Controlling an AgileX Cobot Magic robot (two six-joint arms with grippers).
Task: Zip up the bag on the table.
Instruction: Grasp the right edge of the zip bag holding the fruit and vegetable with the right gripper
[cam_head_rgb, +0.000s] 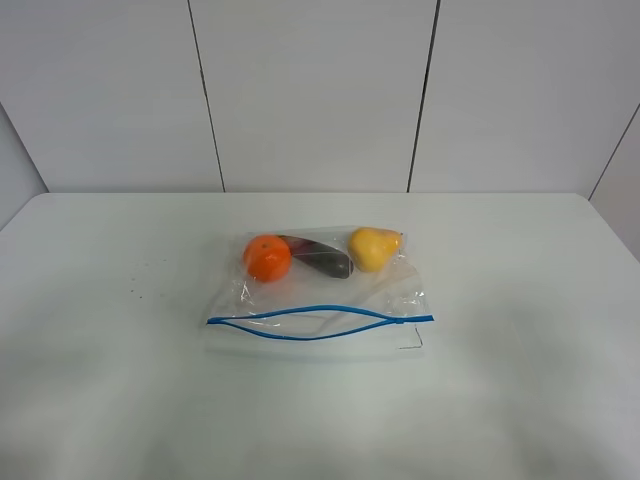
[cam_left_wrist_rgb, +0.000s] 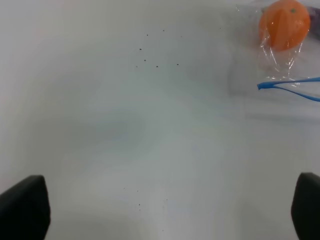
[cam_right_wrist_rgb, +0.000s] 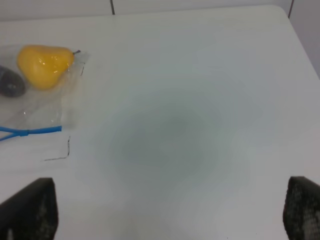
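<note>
Bag (cam_head_rgb: 318, 290) flat at mid-worktop (cam_head_rgb: 520, 350). Zipper (cam_head_rgb: 320, 325) gapes along middle. Left tool (cam_left_wrist_rgb: 165, 207) and right tool (cam_right_wrist_rgb: 165, 207) spread wide, empty, apart from bag. Step in hand: approach. Next: pin one end, drag slider (cam_head_rgb: 401, 322), possibly at right end.

Illumination is bright, even and diffuse in all three views. The table (cam_head_rgb: 100, 400) reads near-white, with a faint, soft-edged grey shadow patch in each wrist view. Small glare spots sit on the bag (cam_head_rgb: 400, 290) film and the yellow fruit (cam_right_wrist_rgb: 42, 65). The left gripper (cam_left_wrist_rgb: 165, 212) fingertips (cam_left_wrist_rgb: 22, 207) are out of focus at the frame corners.
</note>
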